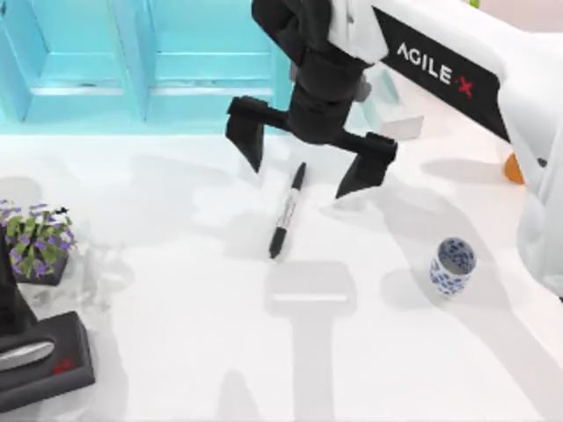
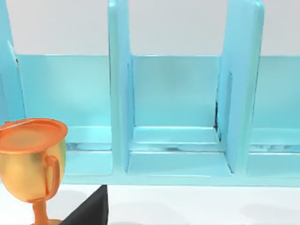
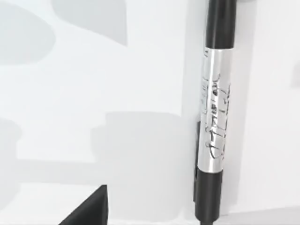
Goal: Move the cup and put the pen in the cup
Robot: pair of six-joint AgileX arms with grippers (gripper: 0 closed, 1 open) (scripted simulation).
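At the table's left edge sit a potted plant (image 1: 37, 242) with purple flowers and my dark left gripper (image 1: 40, 360), both well apart from the working tool. The left wrist view faces a turquoise shelf unit (image 2: 176, 117) with a golden trophy cup (image 2: 33, 161) before it; I cannot tell how the left gripper's fingers stand. The right gripper (image 1: 310, 165) hangs over the table with its jaws spread wide, holding nothing. The pen (image 1: 288, 210) lies flat on the white table (image 1: 176, 308), its upper end between the two fingertips and the rest trailing out below them. Right of the gripper, well apart from it, the cup (image 1: 453, 265) stands upright, and an orange object (image 1: 513, 169) peeks out beside the arm.
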